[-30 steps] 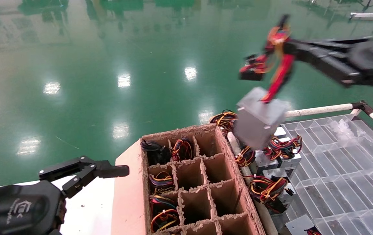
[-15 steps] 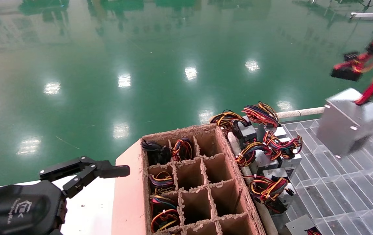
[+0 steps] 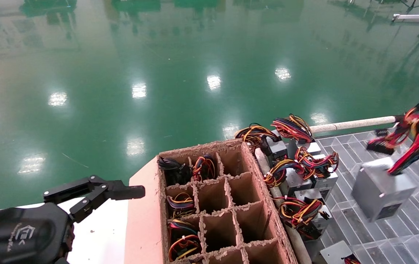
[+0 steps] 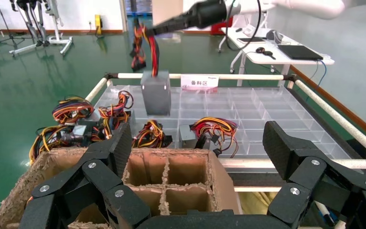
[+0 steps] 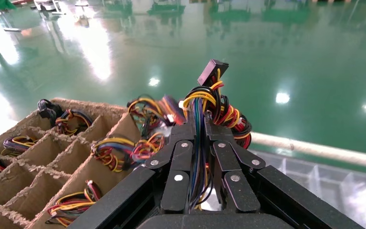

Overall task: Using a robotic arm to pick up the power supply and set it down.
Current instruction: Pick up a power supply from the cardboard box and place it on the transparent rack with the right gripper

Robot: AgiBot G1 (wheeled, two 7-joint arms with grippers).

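The right gripper (image 5: 198, 143), clamped on the wire bundle (image 3: 409, 137), suspends the power supply (image 3: 379, 192) directly below, just above the clear tray (image 3: 396, 234).

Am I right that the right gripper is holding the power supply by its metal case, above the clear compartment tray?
Not quite. The right gripper is shut on the wire bundle, not the metal case; the right wrist view shows this. The power supply hangs below by those wires, above the clear compartment tray, as the head view shows.
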